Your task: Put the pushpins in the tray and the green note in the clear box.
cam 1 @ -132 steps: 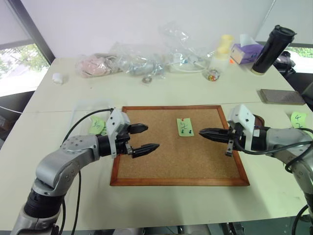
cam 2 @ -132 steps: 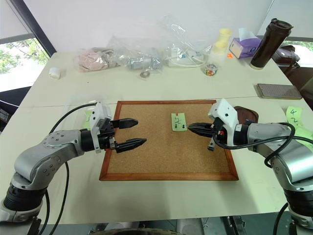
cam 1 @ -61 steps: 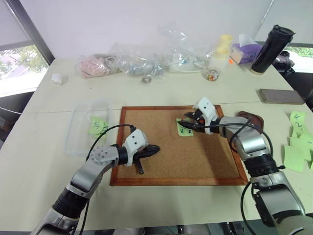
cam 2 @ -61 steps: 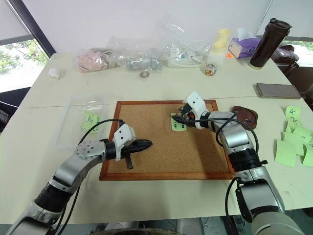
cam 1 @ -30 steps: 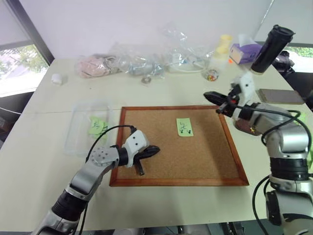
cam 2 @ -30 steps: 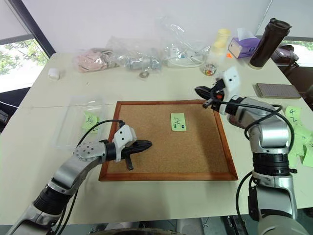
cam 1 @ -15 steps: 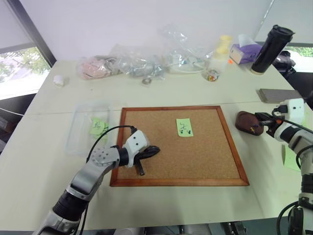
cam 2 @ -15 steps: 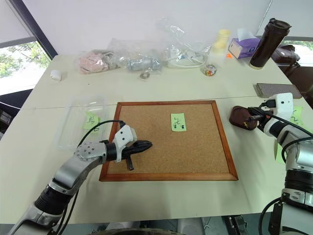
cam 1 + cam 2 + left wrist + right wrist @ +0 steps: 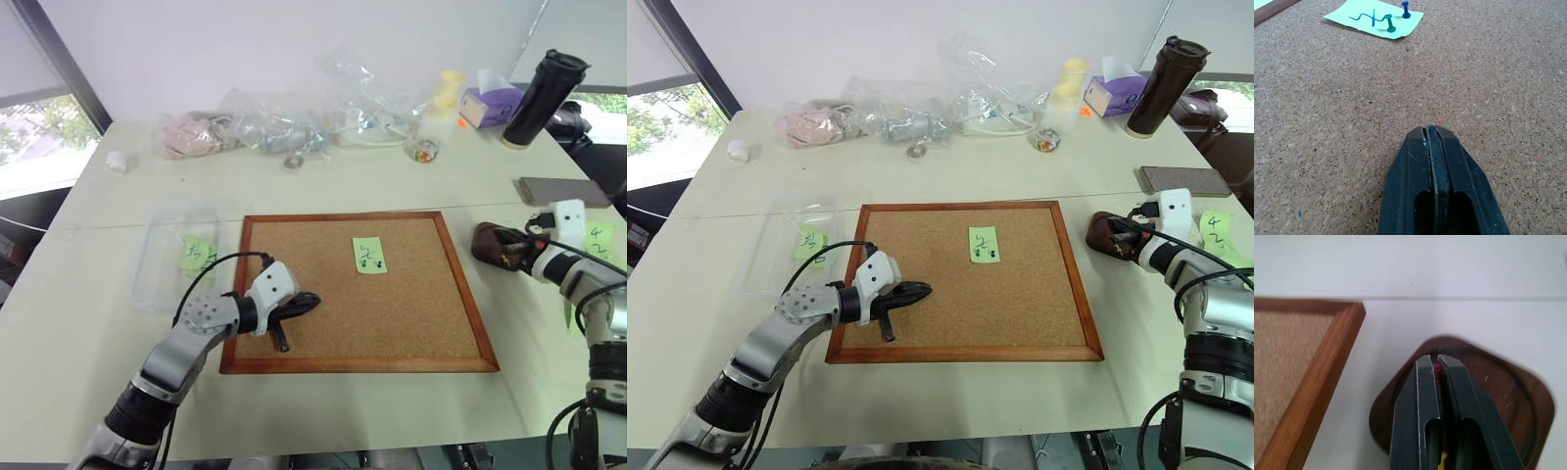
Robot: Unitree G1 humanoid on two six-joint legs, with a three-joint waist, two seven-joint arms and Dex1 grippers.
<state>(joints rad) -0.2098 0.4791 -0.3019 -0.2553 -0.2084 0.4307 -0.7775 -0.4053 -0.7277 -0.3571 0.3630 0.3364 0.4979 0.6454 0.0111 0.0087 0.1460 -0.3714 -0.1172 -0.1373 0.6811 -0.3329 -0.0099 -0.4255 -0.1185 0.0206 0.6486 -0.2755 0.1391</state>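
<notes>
The green note (image 9: 368,255) lies on the cork board (image 9: 411,323), held by two dark pushpins (image 9: 1390,23) at its near edge. My right gripper (image 9: 1432,361) hovers just over the dark reddish-brown tray (image 9: 487,240) to the right of the board. It is shut on a red pushpin (image 9: 1437,370) that peeks out between its fingers. My left gripper (image 9: 306,302) is shut on nothing and rests low over the board's near left part. The clear box (image 9: 157,269) sits left of the board with another green note (image 9: 199,255) in it.
Clear plastic bags (image 9: 284,122), a small jar (image 9: 424,149), yellow cups (image 9: 449,90), a tissue box (image 9: 493,103) and a black tumbler (image 9: 544,98) line the far side. A grey flat pad (image 9: 563,191) and loose green notes (image 9: 598,237) lie at the right edge.
My right gripper has swung right from above the board's right part and sunk down over the tray, now shut on the red pushpin. The left arm has sunk lower and its gripper has shut.
</notes>
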